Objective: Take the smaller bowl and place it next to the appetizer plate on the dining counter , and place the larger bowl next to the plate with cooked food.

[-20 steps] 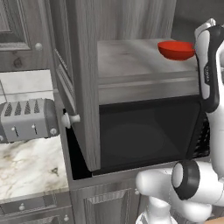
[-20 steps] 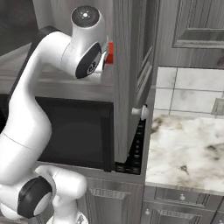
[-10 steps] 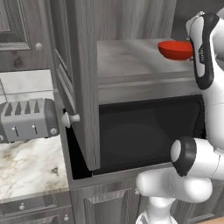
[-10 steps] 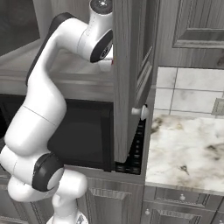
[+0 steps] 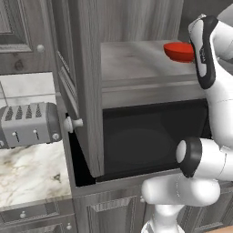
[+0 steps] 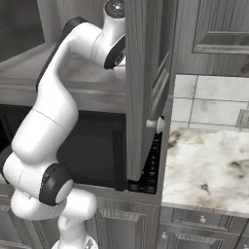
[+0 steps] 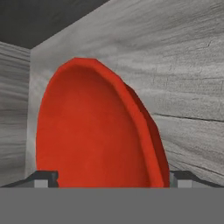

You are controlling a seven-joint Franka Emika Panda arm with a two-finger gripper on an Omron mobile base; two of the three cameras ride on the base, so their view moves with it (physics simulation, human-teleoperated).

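The glossy plain red round bowl stands on the grey wood-grain shelf inside the open upper cabinet, at the right end of the shelf in the left base view, above a dark black recess. The bowl is round, so it has no real long axis; in the left base view its opening looks up, w/ the rim level. In the hand view the same bowl looks like a tall ellipse turned on its side, but this is bc the camera is rolled; the hollow inside faces the camera and a bit to the left. The two-finger gripper is spread wide, one dark tip at each side of the bowl's lower edge, and the bowl is between them; I cannot tell if the tips touch it, the bowl's lower edge is cut off at the bottom. In the left base view the white robot arm covers the right part of the bowl. In the right base view the grey wooden cabinet door stands open in front of the arm's end. A silver toaster sits on the white-grey marbled countertop at the left, apart from the cabinet.
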